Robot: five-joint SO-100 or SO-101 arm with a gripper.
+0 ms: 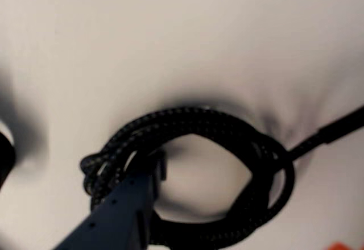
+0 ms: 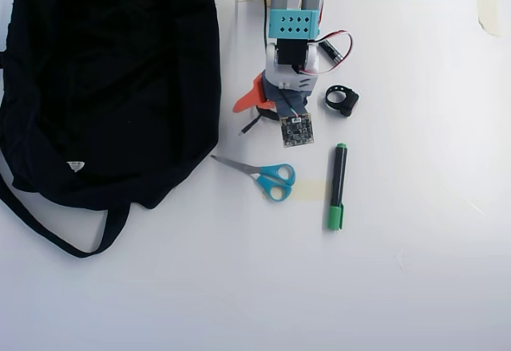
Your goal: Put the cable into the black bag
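The cable is a black braided cord lying in a loose coil on the white table, and its straight plug end runs off to the right. My gripper is open low over it. The dark fixed finger reaches down inside the coil's left side. Only an orange tip of the other finger shows at the bottom right, outside the coil. From overhead the arm hides the coil, and only a short black end of the cable pokes out. The black bag lies flat at the left.
Blue-handled scissors lie just below the gripper, and a green marker lies to their right. A small black ring strap sits right of the arm. The bag's strap loops out at the lower left. A dark shape shows at the wrist view's left edge.
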